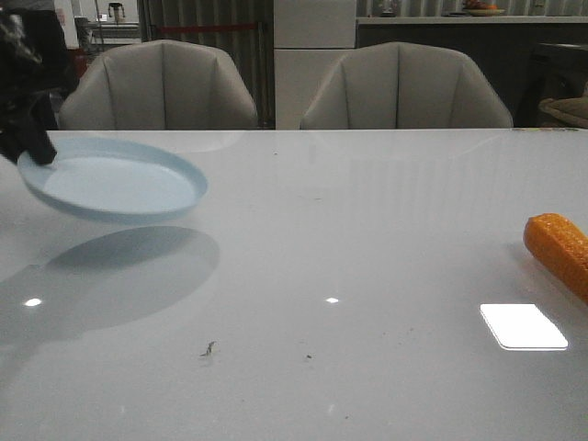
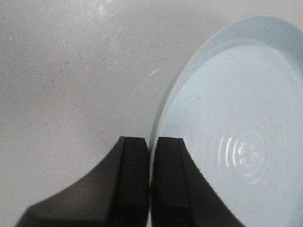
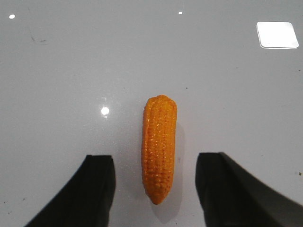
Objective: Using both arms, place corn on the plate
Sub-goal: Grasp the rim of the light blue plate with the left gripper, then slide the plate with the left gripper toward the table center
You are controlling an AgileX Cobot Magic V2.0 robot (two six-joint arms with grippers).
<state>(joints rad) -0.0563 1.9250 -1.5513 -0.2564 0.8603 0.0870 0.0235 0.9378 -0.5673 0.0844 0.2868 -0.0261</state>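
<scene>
The pale blue plate (image 1: 115, 179) hangs tilted above the table at the far left, with its shadow on the table below. My left gripper (image 1: 32, 152) is shut on the plate's rim. In the left wrist view the two black fingers (image 2: 135, 161) pinch the rim of the plate (image 2: 236, 109). The orange corn (image 1: 558, 248) lies on the table at the right edge of the front view. In the right wrist view the corn (image 3: 159, 146) lies on the table between the partly open fingers of my right gripper (image 3: 158, 163), untouched. The right arm is out of the front view.
The white glossy table (image 1: 349, 239) shows bright light reflections (image 1: 522, 325) and small dark specks (image 1: 209, 348) near the front. Two grey chairs (image 1: 161, 87) stand behind the far table edge.
</scene>
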